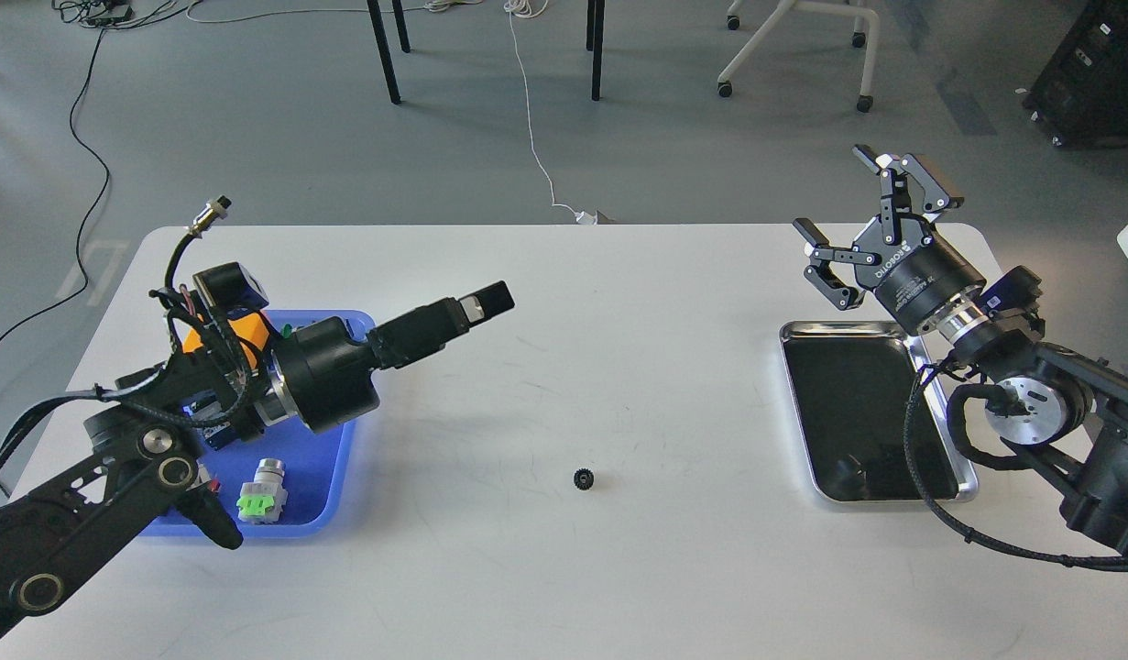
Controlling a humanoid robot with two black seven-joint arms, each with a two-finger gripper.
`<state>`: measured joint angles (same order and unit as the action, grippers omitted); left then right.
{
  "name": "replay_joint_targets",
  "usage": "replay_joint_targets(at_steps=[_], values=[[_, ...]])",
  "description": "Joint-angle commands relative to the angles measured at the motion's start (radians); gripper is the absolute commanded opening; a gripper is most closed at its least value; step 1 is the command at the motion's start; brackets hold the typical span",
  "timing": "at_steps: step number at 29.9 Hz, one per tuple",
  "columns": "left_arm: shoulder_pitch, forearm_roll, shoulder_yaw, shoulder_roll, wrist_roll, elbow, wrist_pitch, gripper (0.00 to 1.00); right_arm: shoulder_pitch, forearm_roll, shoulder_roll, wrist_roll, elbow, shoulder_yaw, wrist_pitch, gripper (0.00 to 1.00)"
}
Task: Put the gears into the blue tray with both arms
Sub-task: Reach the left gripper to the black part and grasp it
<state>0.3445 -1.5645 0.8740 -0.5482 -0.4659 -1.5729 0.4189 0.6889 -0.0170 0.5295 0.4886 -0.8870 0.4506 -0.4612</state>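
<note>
Gears: one small black toothed gear (583, 478) lies alone on the white table (618, 568), in open space near the middle, well apart from both trays. No other gear can be made out with certainty; a dark shape in the near corner of the silver metal tray (935, 344) at the right is too unclear to name.

Blue tray (330, 509): sits at the left of the table, partly covered by the left arm. A grey switch part with a green piece (262, 492) rests in its near end, and an orange part (235, 332) shows behind the arm.

Left gripper (486, 301): raised beyond the tray's right rim, pointing toward the table centre. It is seen edge-on, and the fingers cannot be separated, so their spacing cannot be told. Nothing is visibly held.

Right gripper (852, 229): raised above the far end of the silver tray, fingers spread wide, empty.

Recommended procedure, judged from this layout: the left arm is nearer both the gear and the destination. Descend vertically over the gear with fingers parted only slightly wider than it, close gently at table level, and lift before travelling. Release low over a bare part of the tray floor, clear of the switch part, since a round piece this small is likely to roll or bounce.
</note>
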Motion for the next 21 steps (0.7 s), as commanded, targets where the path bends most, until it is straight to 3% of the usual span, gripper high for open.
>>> replay_joint_targets(at_steps=[1, 4, 7, 15, 21], values=[[0.149, -0.335, -0.175, -0.012, -0.023, -0.013, 0.023, 0.97, -0.022, 0.005, 0.007, 0.0, 0.002, 0.011, 0.0, 0.96], [0.299, -0.546, -0.332, -0.007, -0.023, -0.01, 0.024, 0.96, -0.049, 0.012, 0.02, 0.0, 0.002, 0.033, -0.007, 0.96], [0.378, -0.617, -0.394, -0.003, -0.023, 0.008, 0.028, 0.96, -0.084, 0.014, 0.027, 0.0, 0.003, 0.042, -0.027, 0.96], [0.528, -0.617, -0.61, 0.051, -0.023, 0.115, 0.038, 0.96, -0.155, 0.022, 0.027, 0.0, 0.057, 0.069, -0.027, 0.97], [0.56, -0.617, -0.656, 0.16, -0.023, 0.237, 0.037, 0.93, -0.164, 0.029, 0.029, 0.0, 0.065, 0.069, -0.027, 0.97]])
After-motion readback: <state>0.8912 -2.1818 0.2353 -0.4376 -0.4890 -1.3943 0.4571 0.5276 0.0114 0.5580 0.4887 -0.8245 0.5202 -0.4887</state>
